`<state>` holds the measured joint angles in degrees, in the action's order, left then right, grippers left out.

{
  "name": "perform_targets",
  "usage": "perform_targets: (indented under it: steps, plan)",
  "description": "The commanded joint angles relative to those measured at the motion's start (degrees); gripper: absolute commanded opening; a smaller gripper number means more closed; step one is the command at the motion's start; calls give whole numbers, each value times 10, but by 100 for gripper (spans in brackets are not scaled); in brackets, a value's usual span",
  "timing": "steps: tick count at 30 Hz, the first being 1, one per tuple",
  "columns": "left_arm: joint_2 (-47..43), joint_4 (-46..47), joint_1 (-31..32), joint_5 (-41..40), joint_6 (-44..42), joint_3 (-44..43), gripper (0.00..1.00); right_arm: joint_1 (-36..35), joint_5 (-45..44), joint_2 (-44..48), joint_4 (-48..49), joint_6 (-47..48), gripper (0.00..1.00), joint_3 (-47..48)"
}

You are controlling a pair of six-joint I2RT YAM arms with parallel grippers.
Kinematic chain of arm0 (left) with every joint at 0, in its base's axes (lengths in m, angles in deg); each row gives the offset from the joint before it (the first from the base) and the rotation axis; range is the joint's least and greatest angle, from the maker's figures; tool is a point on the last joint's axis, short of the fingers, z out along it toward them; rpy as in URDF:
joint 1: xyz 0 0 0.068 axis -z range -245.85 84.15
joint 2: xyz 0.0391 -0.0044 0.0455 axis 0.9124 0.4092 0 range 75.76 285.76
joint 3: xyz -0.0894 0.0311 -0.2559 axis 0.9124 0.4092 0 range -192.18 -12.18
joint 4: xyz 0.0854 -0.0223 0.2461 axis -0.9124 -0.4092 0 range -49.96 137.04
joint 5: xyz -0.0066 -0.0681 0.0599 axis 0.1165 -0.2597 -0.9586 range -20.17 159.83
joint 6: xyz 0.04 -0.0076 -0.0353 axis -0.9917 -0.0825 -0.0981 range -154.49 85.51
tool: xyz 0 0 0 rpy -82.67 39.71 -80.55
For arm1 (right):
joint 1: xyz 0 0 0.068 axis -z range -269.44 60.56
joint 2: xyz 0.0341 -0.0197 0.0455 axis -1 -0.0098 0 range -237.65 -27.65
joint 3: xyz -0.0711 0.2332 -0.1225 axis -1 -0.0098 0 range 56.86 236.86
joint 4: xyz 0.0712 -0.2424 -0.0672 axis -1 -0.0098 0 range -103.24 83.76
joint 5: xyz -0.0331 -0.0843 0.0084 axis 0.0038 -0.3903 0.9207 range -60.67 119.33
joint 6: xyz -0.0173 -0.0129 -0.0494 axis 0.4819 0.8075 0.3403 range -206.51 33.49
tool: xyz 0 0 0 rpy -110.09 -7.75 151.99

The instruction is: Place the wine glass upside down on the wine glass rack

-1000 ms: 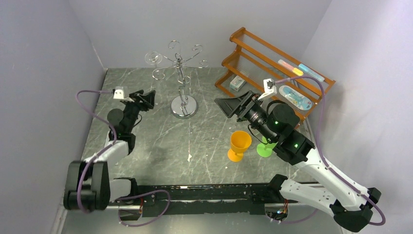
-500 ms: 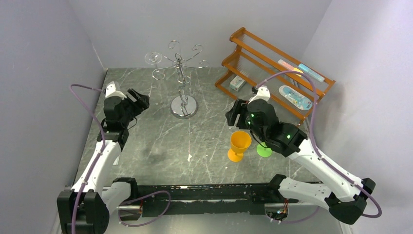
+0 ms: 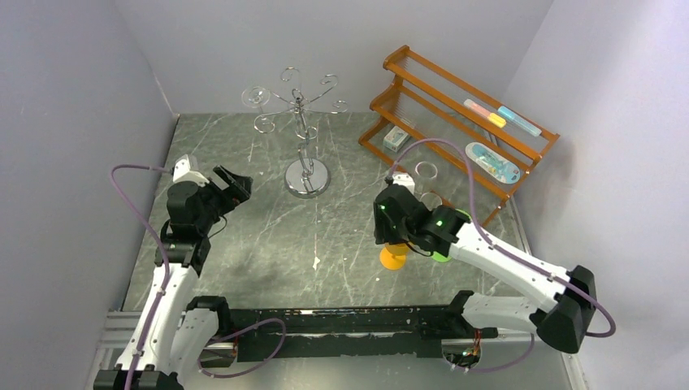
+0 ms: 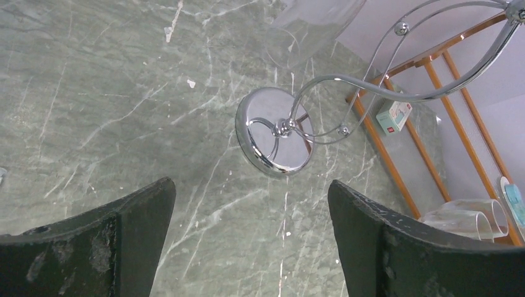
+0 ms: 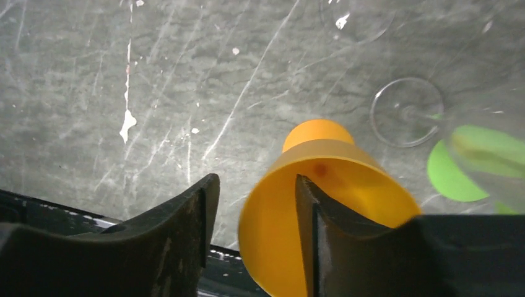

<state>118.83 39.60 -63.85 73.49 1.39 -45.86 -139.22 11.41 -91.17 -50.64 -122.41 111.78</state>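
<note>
The chrome wine glass rack stands at the back centre on its round mirrored base. A clear glass hangs upside down on its left arm. An orange wine glass stands upright at centre right; only its foot shows from above. My right gripper is open and straddles the orange rim, with one finger inside the bowl and the other outside, apart from the wall. My left gripper is open and empty, above the table to the left of the rack.
A green glass foot sits just right of the orange glass. A clear glass foot lies behind it. Two clear glasses stand before the orange-brown wooden shelf, which holds small items. Grey walls close in on three sides.
My right arm has swung down and forward, bringing its gripper onto the orange glass's rim. My left arm has drawn back toward the near side and lowered a little.
</note>
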Motion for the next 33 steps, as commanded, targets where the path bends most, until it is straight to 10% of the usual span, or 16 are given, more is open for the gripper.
perform_targets:
  steps: [1, 8, 18, 33]
  plan:
    - [-14, -28, -1, -2, -7, 2, 96, -15, 19, -38, 14, 5, 40, -3]
    - [-34, -48, 0, -2, -4, -17, 94, -58, -14, -64, 27, 7, 0, 36]
    - [-25, -52, 0, 82, 56, -48, 97, -62, 77, -6, 286, 48, 0, 5]
    - [-76, -77, -1, 237, 372, -17, 97, -78, 131, -26, 877, 104, 0, -175]
